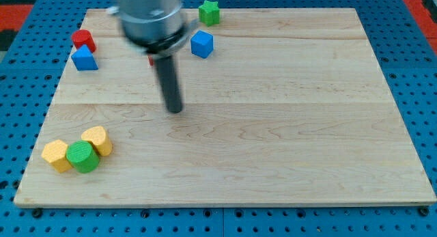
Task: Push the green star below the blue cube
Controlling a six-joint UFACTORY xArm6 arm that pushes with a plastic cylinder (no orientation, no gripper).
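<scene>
The green star lies near the view's top edge of the wooden board, just above and to the right of the blue cube. My tip rests on the board below and to the left of the blue cube, well apart from both. A small red piece shows beside the rod, mostly hidden by it.
A red block and a blue block sit at the view's upper left. A yellow block, a green round block and another yellow block cluster at the lower left. The board lies on a blue pegboard.
</scene>
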